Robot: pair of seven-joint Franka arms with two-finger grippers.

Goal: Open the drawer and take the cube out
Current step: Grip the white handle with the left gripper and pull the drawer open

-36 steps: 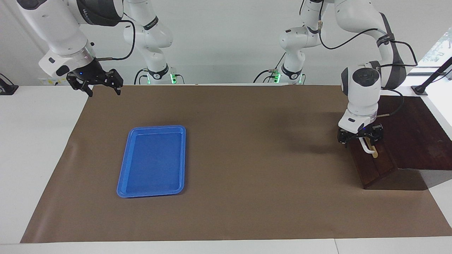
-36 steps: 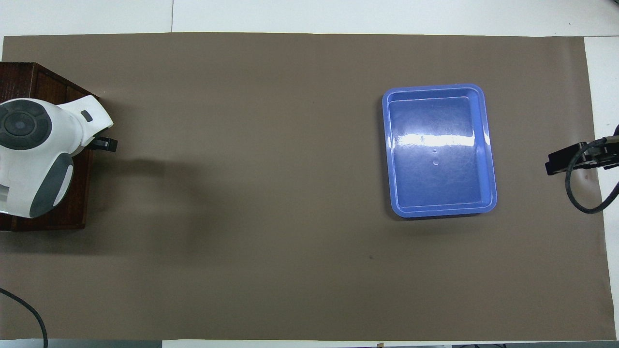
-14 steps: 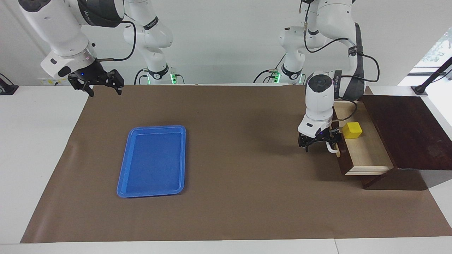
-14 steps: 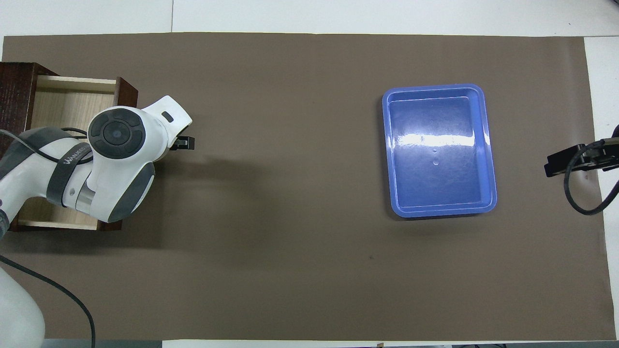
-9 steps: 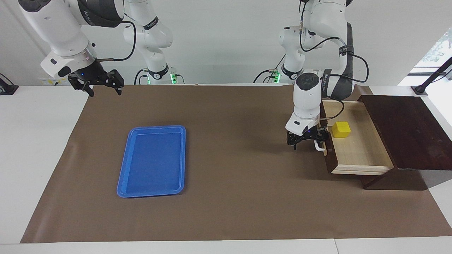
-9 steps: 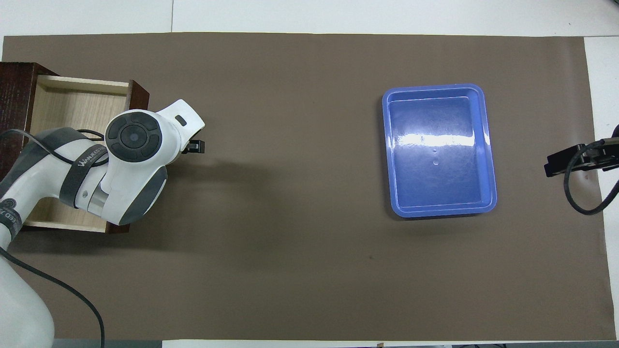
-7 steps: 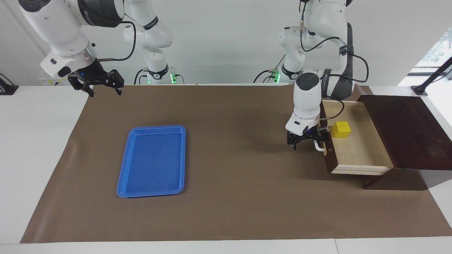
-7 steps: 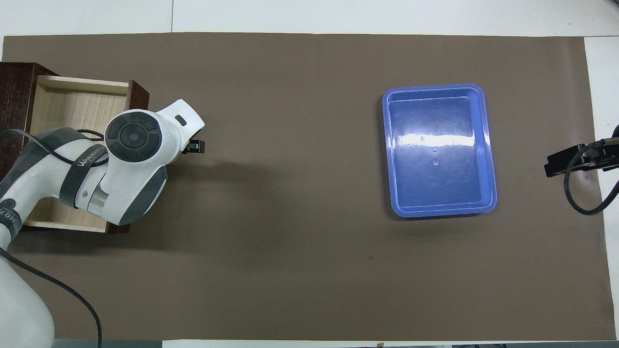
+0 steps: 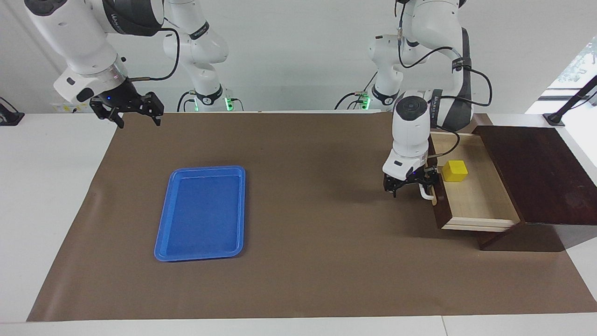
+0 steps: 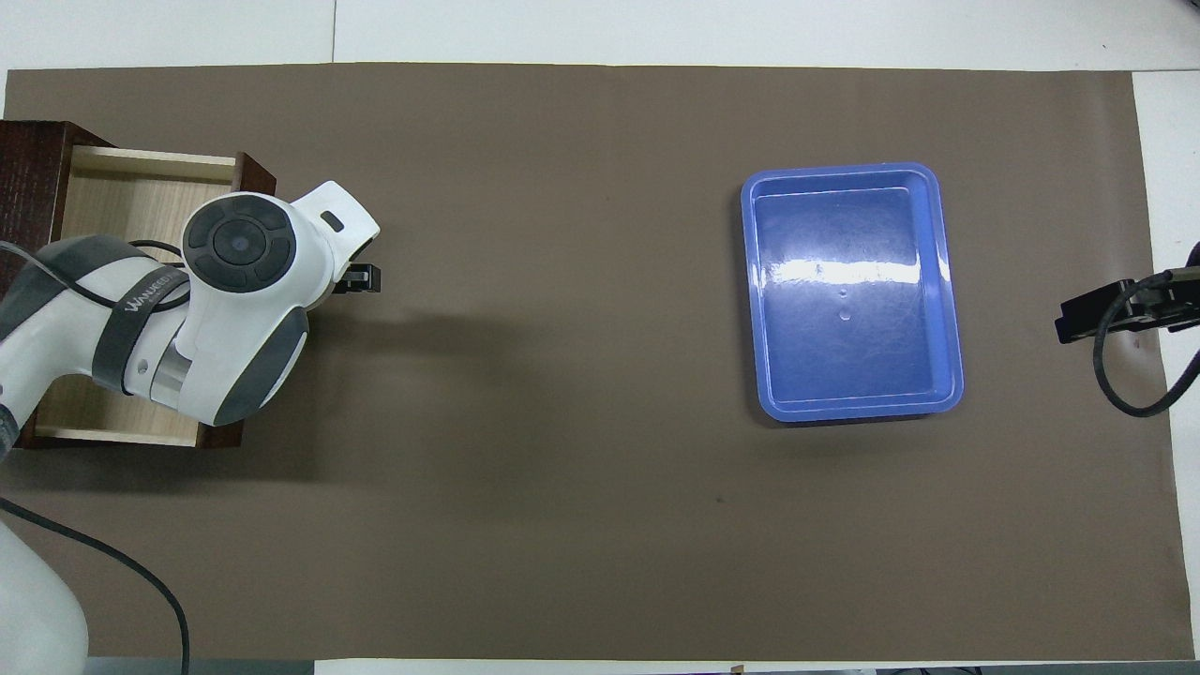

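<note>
Drawer (image 9: 471, 198) of dark brown wood with a pale light-wood interior stands pulled out of its dark wooden box (image 9: 536, 172) at the left arm's end of the table, and the left gripper (image 9: 410, 184) sits at its front by the white bar handle (image 9: 425, 193); the fingers are open and do not grip the handle. Just beside that gripper, inside the drawer, rests the small bright yellow cube (image 9: 454, 171), plain-faced. The right gripper (image 9: 135, 112) waits, fingers spread and empty, over the table's edge at the right arm's end, well apart from the flat blue plastic tray (image 9: 201, 212).

Brown-papered table (image 9: 326, 261): blue tray (image 9: 201, 212), dark wooden box (image 9: 536, 172)
</note>
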